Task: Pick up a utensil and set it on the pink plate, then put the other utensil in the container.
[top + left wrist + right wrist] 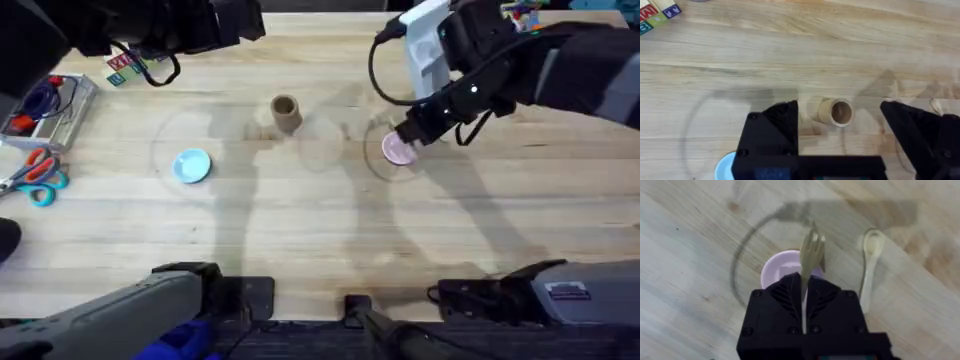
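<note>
- Fork [812, 250], pale wood, sits clamped by its handle in the right gripper [805, 297], tines jutting out over the pink plate [777, 267], which lies on the right half of the table.
- Judged by looks, the fork is light, stiff and thin; a handle hold seems sound, though so slim a piece could pivot between the fingers as it is let go.
- Spoon [871, 260], same pale wood, lies flat on the table [320, 230] just beside the plate; its thin handle lies flush with the wood, so probably a pinch across the handle from above suits it best.
- Container [286, 112], a brown cup, is at table centre; in the left wrist view its mouth faces the camera, so whether it stands or lies is hard to tell.
- Left gripper [840, 125] hovers with fingers apart, the cup in sight between them.
- Blue plate [192, 165] sits to the left, scissors [35, 175] and a clutter tray [50, 110] at the far left edge, all well apart from the work.
- Nothing stands between fork and plate.
</note>
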Tool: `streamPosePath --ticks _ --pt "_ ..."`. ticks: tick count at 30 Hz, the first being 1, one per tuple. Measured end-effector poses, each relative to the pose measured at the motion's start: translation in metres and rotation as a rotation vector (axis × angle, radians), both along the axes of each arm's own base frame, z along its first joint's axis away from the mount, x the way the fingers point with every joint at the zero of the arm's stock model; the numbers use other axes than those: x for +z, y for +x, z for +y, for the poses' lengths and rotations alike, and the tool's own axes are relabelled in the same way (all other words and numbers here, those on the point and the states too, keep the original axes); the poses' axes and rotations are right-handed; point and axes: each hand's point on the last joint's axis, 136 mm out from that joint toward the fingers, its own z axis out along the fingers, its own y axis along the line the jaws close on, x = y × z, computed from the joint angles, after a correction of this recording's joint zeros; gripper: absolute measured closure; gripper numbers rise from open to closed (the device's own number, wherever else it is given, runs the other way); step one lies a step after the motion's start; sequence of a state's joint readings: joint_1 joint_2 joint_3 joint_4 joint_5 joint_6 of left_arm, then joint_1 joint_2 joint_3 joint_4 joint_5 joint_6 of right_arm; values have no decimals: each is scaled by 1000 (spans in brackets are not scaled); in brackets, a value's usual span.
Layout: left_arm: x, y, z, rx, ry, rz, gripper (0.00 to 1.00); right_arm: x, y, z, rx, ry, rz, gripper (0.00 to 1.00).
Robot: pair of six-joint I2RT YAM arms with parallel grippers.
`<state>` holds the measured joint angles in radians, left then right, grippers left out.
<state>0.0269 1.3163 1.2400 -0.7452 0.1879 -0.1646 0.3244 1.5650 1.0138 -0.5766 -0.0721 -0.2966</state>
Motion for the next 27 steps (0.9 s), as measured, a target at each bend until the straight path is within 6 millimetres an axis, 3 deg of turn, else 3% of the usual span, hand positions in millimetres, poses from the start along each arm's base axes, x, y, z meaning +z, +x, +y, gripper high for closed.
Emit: streamPosePath --ticks 6,13,22,24,27 --pt "0 0 0 0 0 0 8 -14 -4 1 4 -4 46 968" --pt "0 0 0 0 0 0 8 -14 -4 2 6 3 48 963" --pt "0 0 0 0 0 0 8 -14 -4 2 7 5 49 771" --pt "0 0 0 0 0 0 8 -14 -5 2 4 6 50 677" --pt "0 0 0 0 0 0 8 -14 -4 2 6 6 49 235"
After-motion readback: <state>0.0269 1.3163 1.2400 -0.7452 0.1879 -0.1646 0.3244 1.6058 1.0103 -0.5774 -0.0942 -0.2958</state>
